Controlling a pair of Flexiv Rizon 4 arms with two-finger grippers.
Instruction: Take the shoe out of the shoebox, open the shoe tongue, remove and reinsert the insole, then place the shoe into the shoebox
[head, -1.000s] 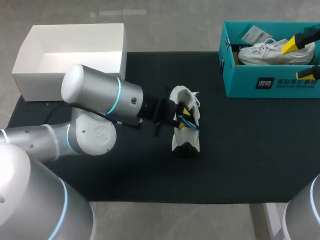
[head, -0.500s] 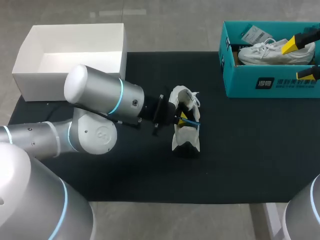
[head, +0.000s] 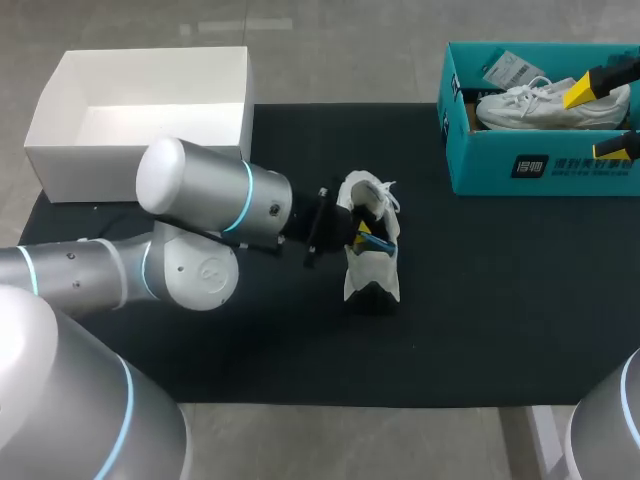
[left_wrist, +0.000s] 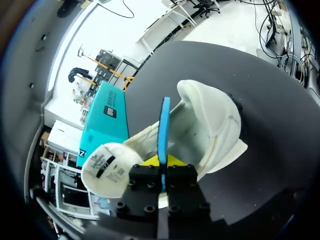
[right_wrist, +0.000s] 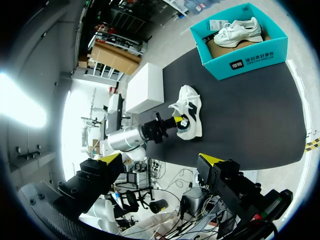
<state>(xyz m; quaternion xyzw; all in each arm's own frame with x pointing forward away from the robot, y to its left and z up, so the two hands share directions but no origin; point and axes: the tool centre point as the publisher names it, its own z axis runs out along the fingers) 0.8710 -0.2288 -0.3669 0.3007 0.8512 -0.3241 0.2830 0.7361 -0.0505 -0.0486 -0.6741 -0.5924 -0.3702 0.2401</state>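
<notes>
While the left gripper (left_wrist: 163, 167) is clamped on a thin blue insole (left_wrist: 163, 125), pinching it edge-on between both fingers, the insole's far end reaches into the opening of a white lace-up sneaker (head: 371, 262). This sneaker lies near the middle of the black table mat (head: 480, 300), well apart from the teal cardboard shoebox (head: 540, 165) at the far right corner. Its white tongue (left_wrist: 107, 167) is bent out beside the gripper. A second white sneaker (head: 545, 105) lies inside the shoebox. An open white box (head: 150, 110) sits at the far left corner. High above the table, the right gripper (right_wrist: 161, 159) hangs with its yellow-tipped fingers wide apart, holding nothing.
</notes>
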